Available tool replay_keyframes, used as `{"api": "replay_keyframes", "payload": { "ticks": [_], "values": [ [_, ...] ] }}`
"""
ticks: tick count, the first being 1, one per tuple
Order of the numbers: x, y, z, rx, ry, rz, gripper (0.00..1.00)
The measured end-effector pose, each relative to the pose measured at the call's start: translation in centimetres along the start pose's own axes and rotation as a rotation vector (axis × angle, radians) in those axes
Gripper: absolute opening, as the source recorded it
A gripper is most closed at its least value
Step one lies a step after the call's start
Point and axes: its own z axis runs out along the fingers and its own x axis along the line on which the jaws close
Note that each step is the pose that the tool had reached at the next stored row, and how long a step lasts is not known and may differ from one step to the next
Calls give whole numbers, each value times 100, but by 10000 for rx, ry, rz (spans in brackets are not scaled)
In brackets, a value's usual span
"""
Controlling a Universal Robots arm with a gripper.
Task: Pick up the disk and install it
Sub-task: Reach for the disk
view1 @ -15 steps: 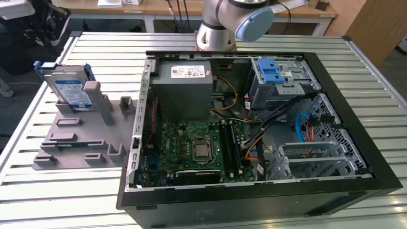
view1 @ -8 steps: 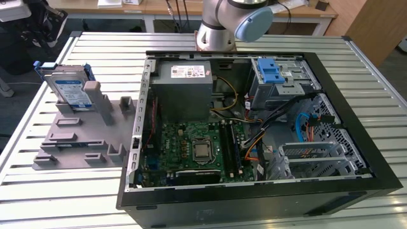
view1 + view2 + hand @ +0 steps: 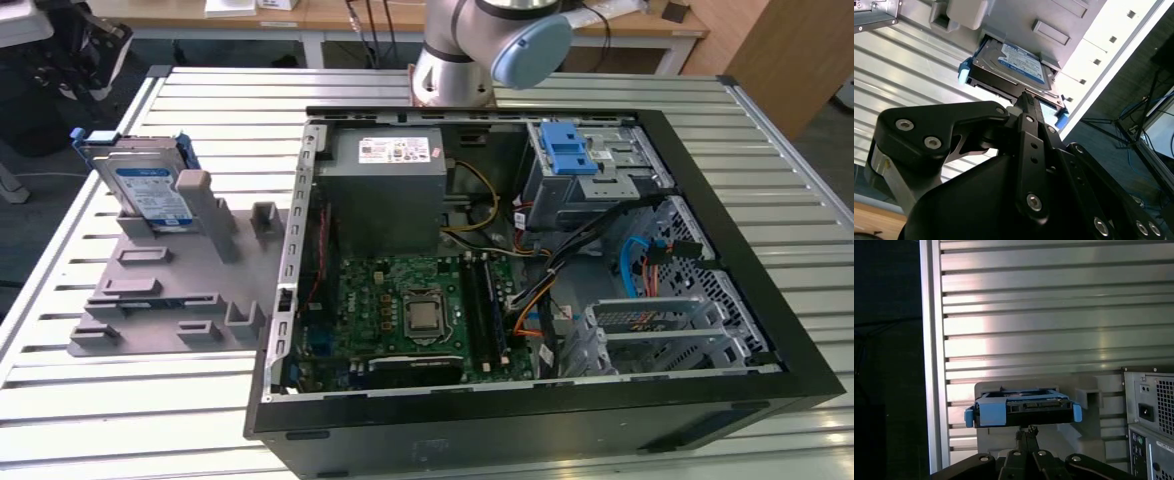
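The disk [image 3: 144, 190] stands upright on its edge in a grey plastic holder [image 3: 160, 290] on the slatted table, at the exterior view's left. It is silver-grey with a white-and-blue label and a blue rail frame. In both wrist views my gripper [image 3: 1026, 97] [image 3: 1026, 431] hangs some way off the disk [image 3: 1014, 62] [image 3: 1024, 407], pointing at it. Its black fingers are shut together with nothing between them. The disk rests untouched in the holder [image 3: 1089, 395].
An open computer case [image 3: 747, 200] lies on the table at the exterior view's right, with a motherboard [image 3: 414, 300], a grey power supply [image 3: 387, 190], cables and a drive bay with a blue latch [image 3: 574, 155]. The arm's base [image 3: 454, 70] rises behind the case.
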Motion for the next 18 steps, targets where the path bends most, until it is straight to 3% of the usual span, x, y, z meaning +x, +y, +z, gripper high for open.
{"api": "replay_keyframes", "payload": {
  "ticks": [18],
  "values": [
    [188,16,14,0,0,0,11]
  ]
}}
